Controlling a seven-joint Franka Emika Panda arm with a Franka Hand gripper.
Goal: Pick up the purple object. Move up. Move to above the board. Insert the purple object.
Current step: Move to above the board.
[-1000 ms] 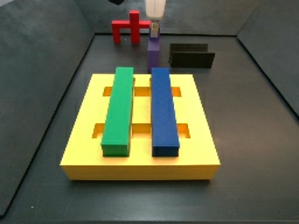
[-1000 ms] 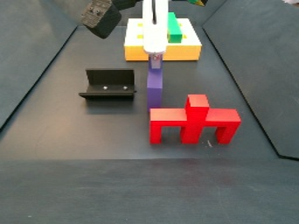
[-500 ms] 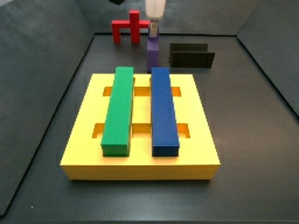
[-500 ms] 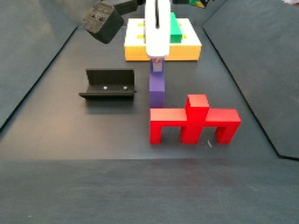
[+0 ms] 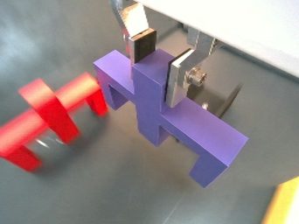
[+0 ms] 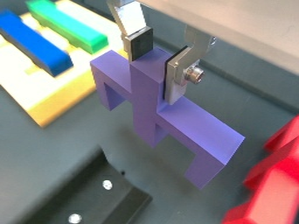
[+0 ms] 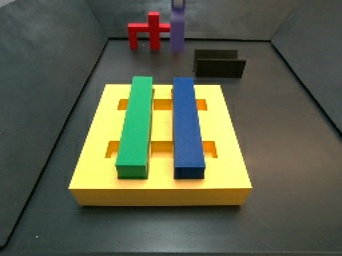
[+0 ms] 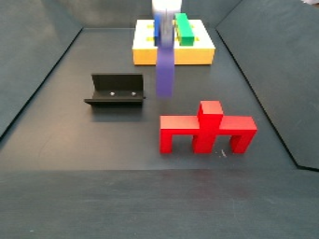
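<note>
The gripper is shut on the central post of the purple object, a silver finger on each side; both wrist views show this grip. The purple object hangs off the floor in both side views, between the red piece and the board. The gripper reaches down from the top edge. The yellow board lies flat, apart from the purple object, and also shows in a wrist view.
A green bar and a blue bar lie in the board's slots. The red piece stands on the floor near the purple object. The fixture stands to one side. Grey walls ring the floor.
The gripper has risen with the purple object, which stood on the floor before and now hangs above it.
</note>
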